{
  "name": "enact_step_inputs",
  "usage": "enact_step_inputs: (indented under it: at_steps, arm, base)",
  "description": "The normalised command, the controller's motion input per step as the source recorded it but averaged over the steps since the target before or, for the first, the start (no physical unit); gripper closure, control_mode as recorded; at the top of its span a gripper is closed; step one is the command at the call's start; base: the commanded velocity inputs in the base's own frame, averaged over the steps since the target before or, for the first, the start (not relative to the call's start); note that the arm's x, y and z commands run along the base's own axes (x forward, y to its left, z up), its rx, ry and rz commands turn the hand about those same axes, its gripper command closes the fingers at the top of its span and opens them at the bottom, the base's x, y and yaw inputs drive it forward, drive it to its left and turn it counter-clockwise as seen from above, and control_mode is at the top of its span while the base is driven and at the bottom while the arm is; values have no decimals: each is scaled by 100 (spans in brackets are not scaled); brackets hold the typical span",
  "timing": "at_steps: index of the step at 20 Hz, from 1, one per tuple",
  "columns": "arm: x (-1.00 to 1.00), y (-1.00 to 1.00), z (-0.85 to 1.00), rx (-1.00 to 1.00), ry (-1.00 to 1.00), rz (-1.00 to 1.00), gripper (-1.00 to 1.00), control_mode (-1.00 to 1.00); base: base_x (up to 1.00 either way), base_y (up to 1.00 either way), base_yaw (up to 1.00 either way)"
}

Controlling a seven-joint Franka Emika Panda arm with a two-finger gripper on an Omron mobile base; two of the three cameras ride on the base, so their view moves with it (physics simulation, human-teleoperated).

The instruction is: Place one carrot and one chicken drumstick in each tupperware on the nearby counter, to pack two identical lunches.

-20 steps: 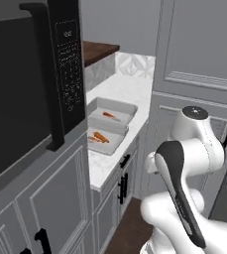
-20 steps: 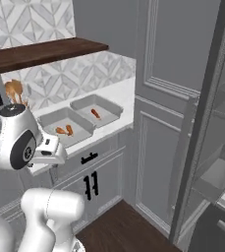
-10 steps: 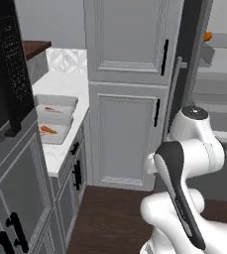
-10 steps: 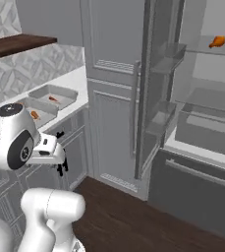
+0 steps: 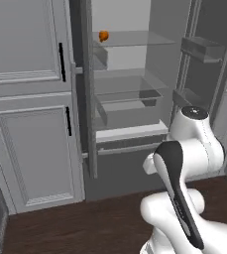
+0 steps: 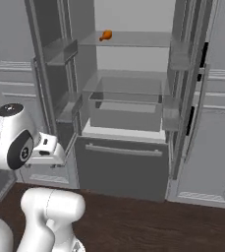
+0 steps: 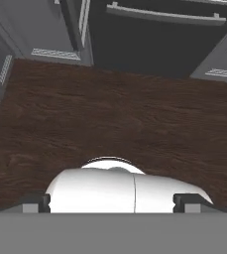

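An open refrigerator (image 6: 126, 93) takes up most of both base views, its two doors swung wide and its grey interior bare apart from glass shelves, a clear drawer (image 6: 125, 109) in the middle and a closed freezer drawer (image 6: 121, 167) with a long bar handle at the bottom. Tall grey panelled cabinets (image 5: 28, 104) stand to either side, and a dark brown wooden floor (image 7: 110, 129) runs beneath. The white arm (image 5: 184, 163) is folded low in front of the refrigerator, its hand turned downward. In the hand view the tool (image 7: 112, 201) points at the floor, with the two dark finger tips (image 7: 35, 202) standing far apart at the bottom corners and nothing between them, so it is wide open and holds nothing. The one task thing in sight is a chicken drumstick (image 6: 105, 35), small and orange-brown, lying on the top glass shelf (image 6: 128, 39) toward its left side. It is well apart from the tool, high above it and farther back inside the refrigerator. In the left base view the same drumstick (image 5: 103, 35) shows whole, just right of the edge of the left door (image 5: 87, 89). The hand view shows the whole freezer drawer handle (image 7: 162, 14) near the top edge.
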Motion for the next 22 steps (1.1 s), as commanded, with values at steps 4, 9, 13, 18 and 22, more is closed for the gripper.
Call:
enact_step_inputs:
  at_steps: [4,9,13,18,22]
  arm:
    - [0,0,0,0,0,0,-100,100]
    - [0,0,0,0,0,0,-100,100]
    - [0,0,0,0,0,0,-100,100]
    - [0,0,0,0,0,0,-100,100]
    - [0,0,0,0,0,0,-100,100]
  base:
    - [100,-40,-9]
    - [100,-39,0]
    - [100,-39,1]
    - [97,-13,0]
    - [35,-3,1]
